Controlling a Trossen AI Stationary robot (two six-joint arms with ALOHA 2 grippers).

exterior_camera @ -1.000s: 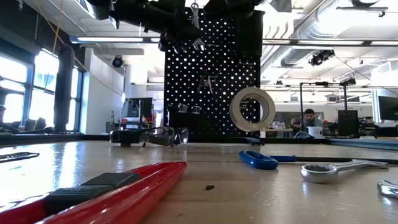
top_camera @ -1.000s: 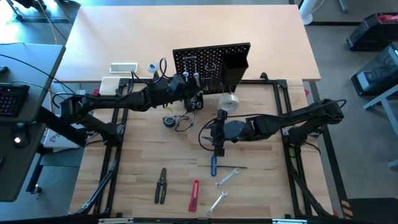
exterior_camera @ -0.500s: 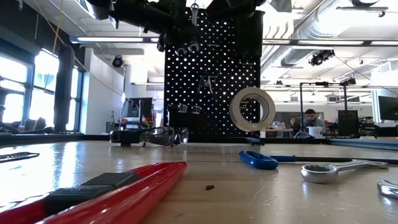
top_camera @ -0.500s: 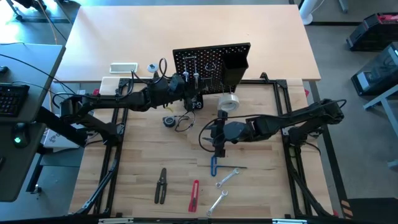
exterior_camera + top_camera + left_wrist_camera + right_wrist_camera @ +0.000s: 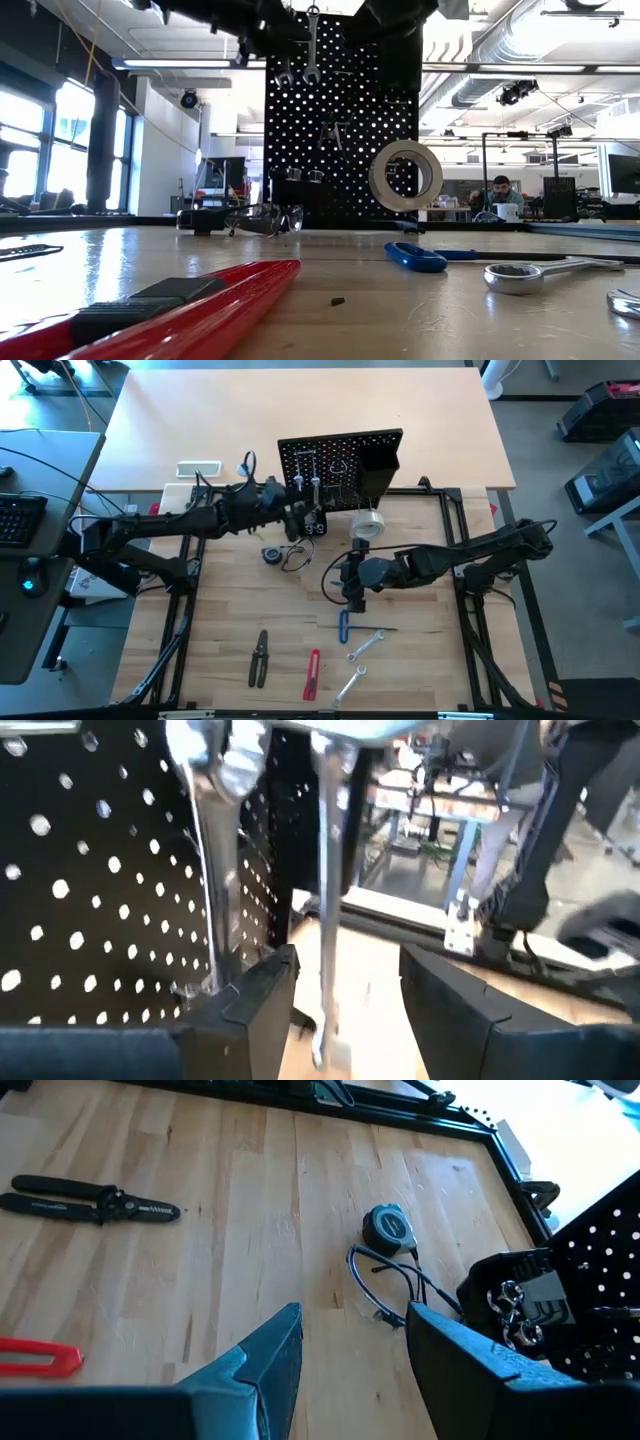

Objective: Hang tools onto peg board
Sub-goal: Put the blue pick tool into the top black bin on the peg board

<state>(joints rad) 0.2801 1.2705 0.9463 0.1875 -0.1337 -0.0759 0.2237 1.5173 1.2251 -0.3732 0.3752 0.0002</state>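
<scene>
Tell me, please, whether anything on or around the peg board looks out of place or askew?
Nothing stands out. Two wrenches hang straight on the peg board, the tape roll sits on its hook, and the left gripper is open beside them. The remaining tools lie on the table.

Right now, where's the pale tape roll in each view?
High: tape roll just in front of the peg board, right of centre.
Low: roll hangs on the board, above the table.
Left wrist: not in it.
Right wrist: not in it.
Shared landmark: the peg board, in all four.
</scene>
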